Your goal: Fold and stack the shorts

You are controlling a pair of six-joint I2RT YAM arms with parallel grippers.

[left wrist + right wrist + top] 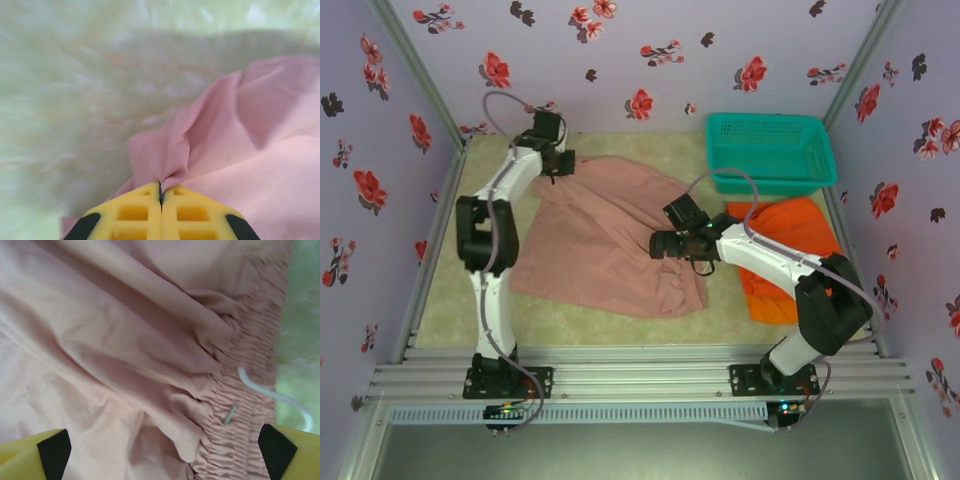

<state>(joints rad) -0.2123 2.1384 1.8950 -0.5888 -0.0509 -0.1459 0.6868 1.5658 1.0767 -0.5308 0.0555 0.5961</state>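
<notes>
Tabletop [620, 330]: pale green, marbled; bare along the near edge in front of the cloth.
Orange shorts [795, 222]: bright orange soft cloth, bunched at the right side beneath the right arm, just in front of the basket; number of pieces not discernible.
Right gripper [660, 245]: above the right-hand part of the pink shorts; jaws spread wide, one yellow tip at each side of the wrist view [165, 452], gripping nothing.
Pink shorts [600, 240]: dusty pink-beige soft cloth, spread across the middle of the tabletop, wrinkled; gathered elastic waistband [250, 390] and thin white drawstring [280, 397] in the right wrist view.
Left gripper [558, 165]: at the far left corner of the pink shorts; jaws pressed together [161, 192] on a pinched fold of that cloth.
Basket [767, 119]: teal plastic mesh, rectangular, at the far right corner.
</notes>
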